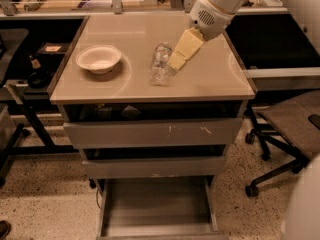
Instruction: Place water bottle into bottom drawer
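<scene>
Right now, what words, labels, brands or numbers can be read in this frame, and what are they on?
None can be read.
Water bottle: label too blurred to read.
Tool, right beside the bottle over the tabletop: no markings show.
Upper drawer front: scuffs only, no text.
</scene>
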`<action>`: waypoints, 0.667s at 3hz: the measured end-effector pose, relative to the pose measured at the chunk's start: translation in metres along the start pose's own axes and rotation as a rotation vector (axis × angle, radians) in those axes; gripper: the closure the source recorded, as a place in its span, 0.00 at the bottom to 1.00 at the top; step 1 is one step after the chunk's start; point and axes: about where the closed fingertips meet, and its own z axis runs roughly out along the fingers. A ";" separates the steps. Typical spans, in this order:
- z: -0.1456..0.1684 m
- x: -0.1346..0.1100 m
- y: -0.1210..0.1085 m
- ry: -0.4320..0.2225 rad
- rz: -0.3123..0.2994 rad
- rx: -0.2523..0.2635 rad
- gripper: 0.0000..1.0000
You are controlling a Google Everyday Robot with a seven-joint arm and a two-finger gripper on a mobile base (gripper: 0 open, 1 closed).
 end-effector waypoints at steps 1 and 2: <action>0.006 -0.004 -0.013 0.000 0.041 -0.024 0.00; 0.007 -0.007 -0.015 -0.010 0.040 -0.018 0.00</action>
